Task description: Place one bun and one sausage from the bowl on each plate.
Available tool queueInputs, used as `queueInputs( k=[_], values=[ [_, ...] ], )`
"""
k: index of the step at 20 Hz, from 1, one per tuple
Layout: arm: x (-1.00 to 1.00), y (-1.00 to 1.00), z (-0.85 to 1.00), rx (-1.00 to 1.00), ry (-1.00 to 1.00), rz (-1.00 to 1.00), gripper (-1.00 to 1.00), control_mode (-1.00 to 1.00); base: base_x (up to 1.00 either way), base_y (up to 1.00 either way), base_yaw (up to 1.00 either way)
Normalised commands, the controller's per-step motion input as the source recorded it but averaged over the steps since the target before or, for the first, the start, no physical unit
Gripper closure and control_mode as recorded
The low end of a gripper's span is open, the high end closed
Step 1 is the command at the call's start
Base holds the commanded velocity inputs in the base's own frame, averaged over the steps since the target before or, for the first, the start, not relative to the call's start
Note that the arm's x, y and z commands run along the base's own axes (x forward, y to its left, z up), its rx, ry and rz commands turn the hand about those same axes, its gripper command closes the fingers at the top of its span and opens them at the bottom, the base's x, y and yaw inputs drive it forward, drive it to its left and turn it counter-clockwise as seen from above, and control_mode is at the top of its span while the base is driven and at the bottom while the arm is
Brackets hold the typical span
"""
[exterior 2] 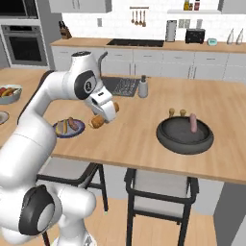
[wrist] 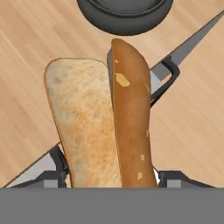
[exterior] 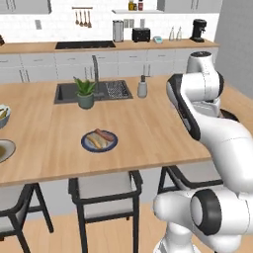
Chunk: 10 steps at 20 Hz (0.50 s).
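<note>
Gripper (exterior 2: pixel 99 120) clamped on a bun (wrist: pixel 103 124), up over the counter (exterior 2: pixel 144 134). Blue-rimmed plate (exterior 2: pixel 70 128) just beside it, already full. Dark bowl (exterior 2: pixel 185 135) well off the other way, one sausage (exterior 2: pixel 193 123) inside. Best carried level to the grey plate (exterior: pixel 4 150), cut off at the edge. Place of the hold on the bun can't be told.

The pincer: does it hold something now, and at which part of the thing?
Yes, the pincer holds a bun. The place of the hold cannot be told from these views.
</note>
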Motion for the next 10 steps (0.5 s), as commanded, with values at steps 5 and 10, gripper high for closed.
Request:
queueInputs(
  k=[5,10],
  values=[
    [0.00,0.00,0.00,0.00,0.00,0.00,1.00,1.00,0.00,1.00,0.00],
    [0.00,0.00,0.00,0.00,0.00,0.00,1.00,1.00,0.00,1.00,0.00]
  ],
)
